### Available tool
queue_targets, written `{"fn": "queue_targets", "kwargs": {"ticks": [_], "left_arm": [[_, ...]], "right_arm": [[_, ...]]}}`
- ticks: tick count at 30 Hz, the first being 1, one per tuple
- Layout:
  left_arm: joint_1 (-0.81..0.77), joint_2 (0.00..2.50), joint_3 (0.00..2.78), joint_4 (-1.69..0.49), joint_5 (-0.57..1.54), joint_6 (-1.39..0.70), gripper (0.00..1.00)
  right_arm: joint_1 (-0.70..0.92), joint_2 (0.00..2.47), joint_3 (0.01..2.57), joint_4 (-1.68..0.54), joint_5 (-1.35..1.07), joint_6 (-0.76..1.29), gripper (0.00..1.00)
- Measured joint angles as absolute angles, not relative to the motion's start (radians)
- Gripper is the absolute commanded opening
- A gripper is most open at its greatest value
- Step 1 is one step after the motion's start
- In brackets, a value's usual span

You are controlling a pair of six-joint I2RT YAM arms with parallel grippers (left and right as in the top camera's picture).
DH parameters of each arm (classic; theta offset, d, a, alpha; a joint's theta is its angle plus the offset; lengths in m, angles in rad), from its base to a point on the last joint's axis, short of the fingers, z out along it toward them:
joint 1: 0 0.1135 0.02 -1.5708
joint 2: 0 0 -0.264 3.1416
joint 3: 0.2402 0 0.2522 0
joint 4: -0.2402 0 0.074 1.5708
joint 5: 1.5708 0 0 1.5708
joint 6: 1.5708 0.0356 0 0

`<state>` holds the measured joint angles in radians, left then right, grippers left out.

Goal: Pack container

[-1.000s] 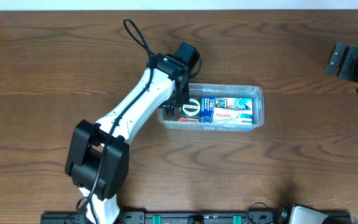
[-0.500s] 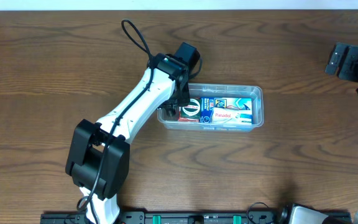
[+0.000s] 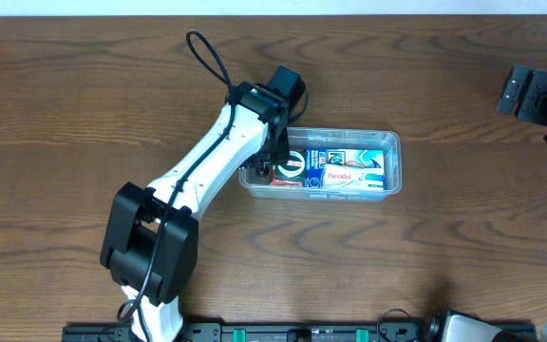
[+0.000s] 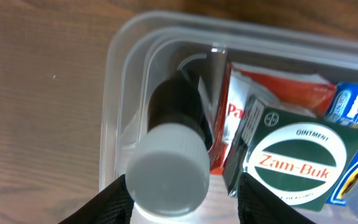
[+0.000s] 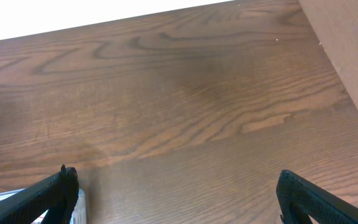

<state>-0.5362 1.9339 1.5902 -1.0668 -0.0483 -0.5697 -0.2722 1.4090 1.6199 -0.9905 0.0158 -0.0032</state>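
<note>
The clear container (image 3: 395, 163) lies at the table's middle and also shows in the left wrist view (image 4: 114, 74). It holds a green Zam-Buk box (image 4: 294, 165), a red box (image 4: 253, 93), a Panadol box (image 3: 345, 176) and a blue box (image 3: 357, 156). A dark bottle with a white cap (image 4: 174, 118) leans in the container's left end. My left gripper (image 4: 182, 202) straddles the cap; its left finger is at the cap and its right finger stands apart from it. In the overhead view the left gripper (image 3: 266, 169) is over that end. My right gripper (image 5: 176, 199) is open and empty, far right (image 3: 525, 93).
Bare wooden table surrounds the container. A corner of the container (image 5: 76, 205) shows at the right wrist view's lower left. A tan panel (image 5: 353, 56) stands at that view's right edge.
</note>
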Motion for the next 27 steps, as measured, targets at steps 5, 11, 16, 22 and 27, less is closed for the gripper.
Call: {"fn": "queue_targets", "kwargs": {"ticks": [5, 11, 16, 22, 27], "left_arm": [[-0.537, 1.894, 1.608, -1.105, -0.05, -0.531, 0.67], [-0.537, 1.714, 1.649, -1.131, -0.053, -0.488, 0.93], [-0.537, 1.549, 1.658, -1.148, -0.035, -0.474, 0.98], [-0.537, 1.44, 1.658, -1.149, -0.002, -0.474, 0.98], [-0.537, 1.412, 1.658, -1.176, -0.017, -0.448, 0.98]], "right_arm": [[-0.272, 1.409, 1.62, -0.991, 0.015, -0.003, 0.99], [-0.272, 1.409, 1.62, -0.991, 0.016, -0.003, 0.99], [-0.272, 1.409, 1.62, -0.991, 0.016, -0.003, 0.99], [-0.272, 1.409, 1.62, -0.991, 0.015, -0.003, 0.99], [-0.272, 1.409, 1.62, -0.991, 0.016, -0.003, 0.99]]}}
